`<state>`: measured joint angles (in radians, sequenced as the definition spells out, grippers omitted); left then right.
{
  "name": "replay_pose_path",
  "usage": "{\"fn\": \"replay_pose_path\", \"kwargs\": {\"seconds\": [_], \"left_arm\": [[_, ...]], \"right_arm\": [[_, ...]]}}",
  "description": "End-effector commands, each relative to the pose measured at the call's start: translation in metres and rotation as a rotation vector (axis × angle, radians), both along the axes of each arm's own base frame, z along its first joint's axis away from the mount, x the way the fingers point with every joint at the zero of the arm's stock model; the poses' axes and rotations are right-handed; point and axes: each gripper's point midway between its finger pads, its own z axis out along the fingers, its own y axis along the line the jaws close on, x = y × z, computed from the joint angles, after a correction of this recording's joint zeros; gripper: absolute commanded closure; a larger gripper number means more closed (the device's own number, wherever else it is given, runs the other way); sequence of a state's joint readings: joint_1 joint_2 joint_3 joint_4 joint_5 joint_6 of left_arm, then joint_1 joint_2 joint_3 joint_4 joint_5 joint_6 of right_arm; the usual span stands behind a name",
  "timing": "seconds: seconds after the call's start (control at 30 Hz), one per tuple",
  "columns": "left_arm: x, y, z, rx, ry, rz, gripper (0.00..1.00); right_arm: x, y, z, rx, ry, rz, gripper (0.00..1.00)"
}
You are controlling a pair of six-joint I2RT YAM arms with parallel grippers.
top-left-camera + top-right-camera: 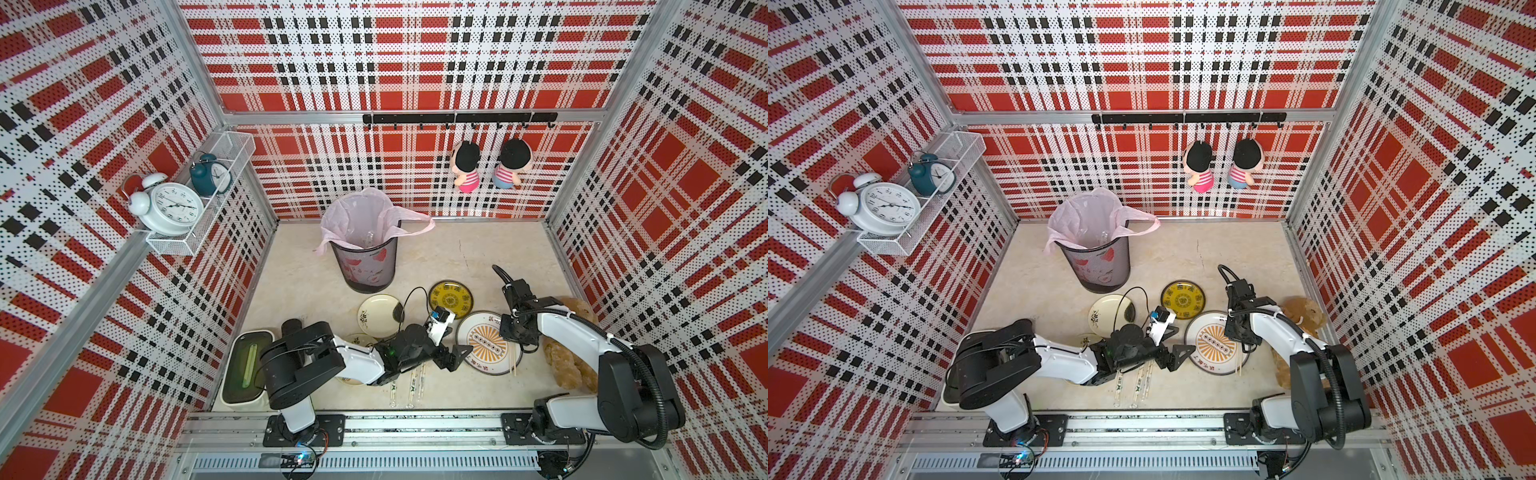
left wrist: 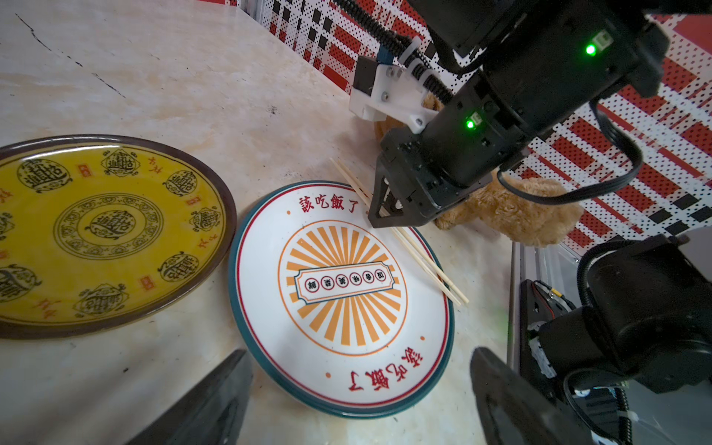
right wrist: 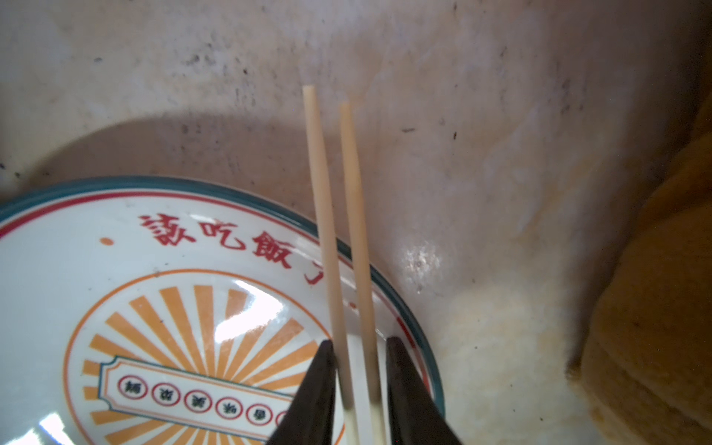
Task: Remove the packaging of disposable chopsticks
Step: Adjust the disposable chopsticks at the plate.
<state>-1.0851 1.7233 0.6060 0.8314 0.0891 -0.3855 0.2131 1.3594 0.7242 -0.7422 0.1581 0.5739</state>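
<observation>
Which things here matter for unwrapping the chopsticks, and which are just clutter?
Job:
- bare chopsticks on the sunburst plate, between the right gripper fingers
- wrapped chopsticks on the table
- left gripper, open, empty
- lined bin, likely for sleeves

Lying about:
- yellow plate
- cream plate
- alarm clocks
- plush dolls
- teddy bear
- green-lidded box

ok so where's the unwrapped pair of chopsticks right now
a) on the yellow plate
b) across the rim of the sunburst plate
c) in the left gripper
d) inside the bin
b: the bare chopsticks lie across the rim of the sunburst plate, one end poking out past it, with the right gripper straddling them.
</observation>
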Motion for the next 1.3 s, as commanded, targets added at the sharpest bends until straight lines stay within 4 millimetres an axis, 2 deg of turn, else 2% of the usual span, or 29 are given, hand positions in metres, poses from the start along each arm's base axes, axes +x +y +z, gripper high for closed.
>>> {"fn": "replay_pose_path", "kwargs": {"seconds": [0.0, 0.17, 0.43, 0.57, 0.73, 0.87, 0.93, 1.03, 1.07, 1.1, 1.27], "left_arm": [[0.004, 0.001, 0.006, -0.018, -0.021, 0.011, 0.09], [0.004, 0.001, 0.006, -0.018, -0.021, 0.013, 0.08], [0.004, 0.001, 0.005, -0.017, -0.02, 0.012, 0.08], [0.004, 0.002, 0.005, -0.017, -0.021, 0.015, 0.08], [0.004, 0.003, 0.005, -0.017, -0.022, 0.018, 0.08], [0.011, 0.012, 0.016, -0.044, -0.034, 0.041, 0.07], [0.02, 0.027, 0.031, -0.083, -0.045, 0.08, 0.02], [0.033, 0.045, 0.052, -0.112, -0.073, 0.15, 0.02], [0.037, 0.049, 0.056, -0.107, -0.077, 0.167, 0.02], [0.04, 0.051, 0.059, -0.099, -0.082, 0.18, 0.02], [0.049, 0.062, 0.067, -0.105, -0.075, 0.217, 0.02]], "right_arm": [[0.001, -0.001, 0.001, -0.012, -0.004, 0.001, 0.77], [0.001, -0.001, 0.0, -0.016, 0.003, 0.001, 0.81], [0.001, -0.001, 0.0, -0.015, 0.0, 0.001, 0.81], [0.001, -0.001, 0.0, -0.013, 0.001, 0.004, 0.72], [0.002, 0.0, 0.005, -0.014, -0.015, 0.004, 0.67], [0.008, 0.006, 0.029, -0.008, -0.099, 0.022, 0.57], [0.015, 0.019, 0.055, 0.029, -0.198, 0.058, 0.49], [0.021, 0.036, 0.086, 0.097, -0.305, 0.115, 0.4], [0.022, 0.038, 0.093, 0.112, -0.326, 0.122, 0.31], [0.024, 0.041, 0.099, 0.128, -0.352, 0.129, 0.27], [0.03, 0.06, 0.121, 0.182, -0.432, 0.204, 0.23]]}}
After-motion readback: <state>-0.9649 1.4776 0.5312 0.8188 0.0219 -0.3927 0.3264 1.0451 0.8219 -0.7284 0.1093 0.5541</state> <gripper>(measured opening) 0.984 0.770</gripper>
